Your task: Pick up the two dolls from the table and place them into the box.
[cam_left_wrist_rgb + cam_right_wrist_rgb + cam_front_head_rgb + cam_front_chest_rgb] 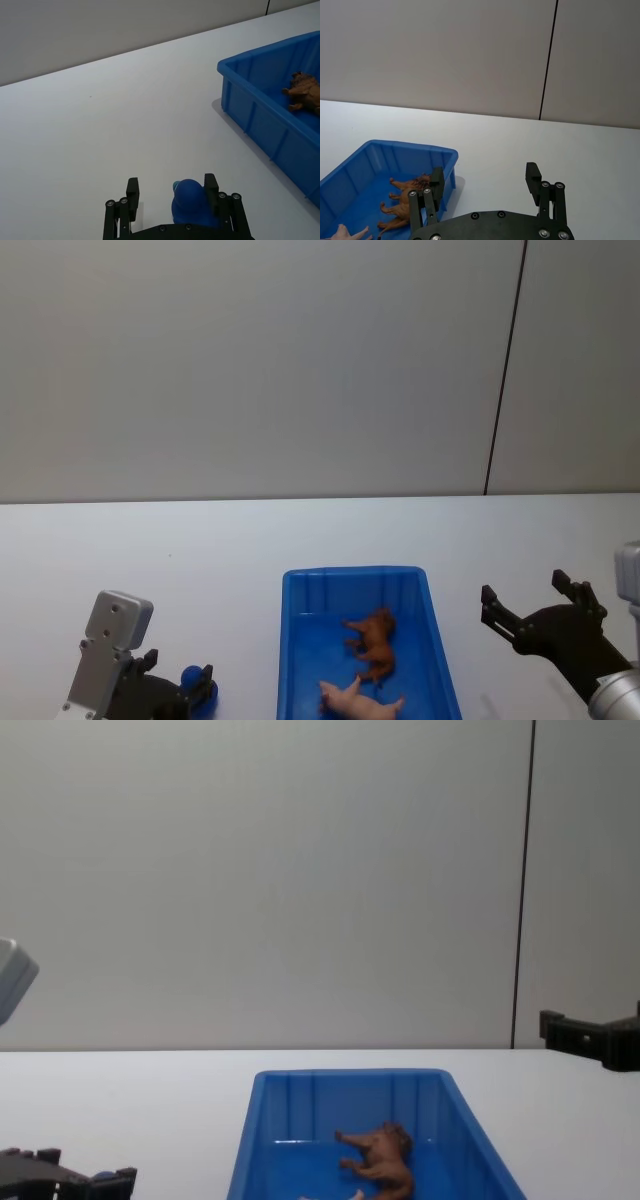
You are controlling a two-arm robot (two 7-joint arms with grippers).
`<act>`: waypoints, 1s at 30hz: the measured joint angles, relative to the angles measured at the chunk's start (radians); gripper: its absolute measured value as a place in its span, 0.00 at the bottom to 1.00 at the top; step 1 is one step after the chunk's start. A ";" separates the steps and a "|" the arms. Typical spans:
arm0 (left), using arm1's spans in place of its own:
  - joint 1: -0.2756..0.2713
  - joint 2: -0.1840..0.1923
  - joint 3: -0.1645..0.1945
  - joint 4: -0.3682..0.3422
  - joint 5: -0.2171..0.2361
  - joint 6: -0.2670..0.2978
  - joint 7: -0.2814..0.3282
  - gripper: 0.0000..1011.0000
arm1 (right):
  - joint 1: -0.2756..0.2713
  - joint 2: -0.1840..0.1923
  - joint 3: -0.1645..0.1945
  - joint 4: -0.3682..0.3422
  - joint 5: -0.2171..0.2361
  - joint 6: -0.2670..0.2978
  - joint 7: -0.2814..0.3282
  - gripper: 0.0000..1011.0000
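Observation:
The blue box (354, 578) stands on the white table in front of me, near its front edge. Two dolls lie on the box floor. The reddish-brown animal (374, 642) is on its side in the middle, also seen as the brown doll (305, 91) (405, 200) (382, 1156). The pale pink doll (358, 700) lies just nearer me. My left gripper (180, 670) (171, 190) hovers left of the box, open, with a small round blue thing (190, 202) between its fingers against one of them. My right gripper (524, 590) (485, 179) hangs right of the box, open and empty.
The white table (300, 530) stretches back to a grey wall with a dark vertical seam (505, 370). The box's ribbed left wall (260, 120) stands close to my left gripper.

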 joint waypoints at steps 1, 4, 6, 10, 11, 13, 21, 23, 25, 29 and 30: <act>-0.001 -0.001 0.000 0.005 -0.001 -0.001 -0.004 0.84 | 0.000 0.000 0.000 0.000 0.000 0.000 0.000 0.99; -0.004 -0.003 -0.001 0.018 -0.003 -0.006 -0.020 0.75 | 0.000 0.000 0.000 0.000 0.000 0.000 0.000 0.99; -0.007 -0.006 -0.002 0.031 -0.006 -0.010 -0.034 0.70 | 0.000 0.000 0.000 0.000 0.000 0.000 0.000 0.99; -0.011 -0.009 -0.003 0.048 -0.012 -0.019 -0.056 0.58 | 0.000 0.000 0.000 0.000 0.000 0.000 0.000 0.99; -0.011 -0.011 -0.003 0.054 -0.014 -0.022 -0.064 0.54 | 0.000 0.000 0.000 0.000 0.000 0.000 0.000 0.99; -0.012 -0.012 -0.004 0.062 -0.018 -0.027 -0.074 0.48 | 0.000 0.000 0.000 0.000 0.000 0.000 0.000 0.99; -0.008 -0.013 -0.006 0.072 -0.028 -0.046 -0.097 0.30 | 0.000 0.000 0.000 0.000 0.000 0.000 0.000 0.99; -0.007 -0.013 -0.007 0.072 -0.030 -0.050 -0.100 0.29 | 0.000 0.000 0.000 0.000 0.000 0.000 0.000 0.99; -0.003 -0.010 -0.009 0.065 -0.030 -0.058 -0.103 0.27 | 0.000 0.000 0.000 0.000 0.000 0.000 0.000 0.99; 0.000 -0.005 -0.013 0.046 -0.027 -0.072 -0.105 0.25 | 0.000 0.000 0.000 0.000 0.000 0.000 0.000 0.99; 0.001 -0.004 -0.014 0.042 -0.025 -0.075 -0.105 0.24 | 0.000 0.000 0.000 0.000 0.000 0.000 0.000 0.99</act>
